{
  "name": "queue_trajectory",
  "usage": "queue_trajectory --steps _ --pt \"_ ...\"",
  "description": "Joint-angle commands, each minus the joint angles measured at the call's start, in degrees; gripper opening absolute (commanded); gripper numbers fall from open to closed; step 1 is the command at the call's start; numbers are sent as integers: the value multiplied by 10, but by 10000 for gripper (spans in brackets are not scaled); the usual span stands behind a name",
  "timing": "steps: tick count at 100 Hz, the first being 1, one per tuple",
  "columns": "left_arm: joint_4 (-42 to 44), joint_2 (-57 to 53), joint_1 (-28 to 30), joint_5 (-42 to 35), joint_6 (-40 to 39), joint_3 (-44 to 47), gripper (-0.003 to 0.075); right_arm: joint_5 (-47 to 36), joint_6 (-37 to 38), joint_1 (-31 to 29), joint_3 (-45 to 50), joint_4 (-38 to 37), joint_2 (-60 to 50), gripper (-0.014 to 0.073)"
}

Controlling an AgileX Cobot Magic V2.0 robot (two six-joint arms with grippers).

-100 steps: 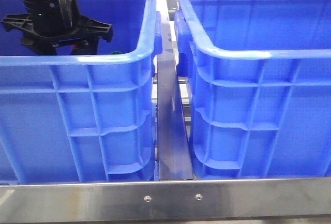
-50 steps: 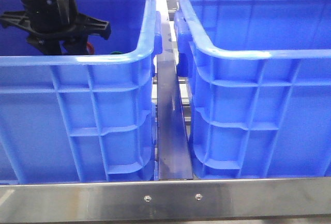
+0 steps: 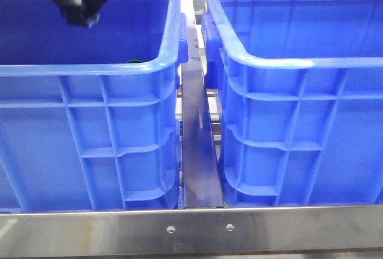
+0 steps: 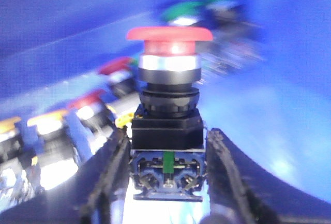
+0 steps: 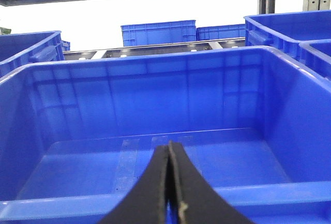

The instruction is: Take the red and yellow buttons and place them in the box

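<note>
Left wrist view: left gripper [image 4: 168, 175] clamped on the red button [image 4: 168, 105], fingers [image 4: 111, 172] on the black body, long axis running out along them, red cap at the far end, contact block nearest the wrist. Beyond it, blurred, spare buttons [image 4: 57, 131] on the left crate [image 3: 90, 121] floor. Front view: gripper up near the rim. Step: carry. Next: cross the steel rail [image 3: 197, 145] to the box [image 3: 299, 121], release inside. Right gripper [image 5: 170, 188] closed, empty, facing the box.

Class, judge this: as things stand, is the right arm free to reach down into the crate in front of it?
Probably yes: the right gripper, shut and holding nothing, faces the right crate, whose open top and visible floor show nothing in the way.
</note>
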Motion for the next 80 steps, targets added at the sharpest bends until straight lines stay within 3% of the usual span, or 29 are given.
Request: queue_trajectory --steps 1,53,63,80 --pt "6 -50 -31 -6 13 -18 -19 -47 -2 0 -7 -3 -15 -67" --pt "6 -119 -261 17 42 -18 -19 -49 16 1 -32 8 -15 -67" --pt "6 -119 -288 15 42 -18 -19 -4 38 0 -85 11 -10 -67" --pt "5 -119 -300 15 42 -18 -19 153 57 1 -234 30 43 -67"
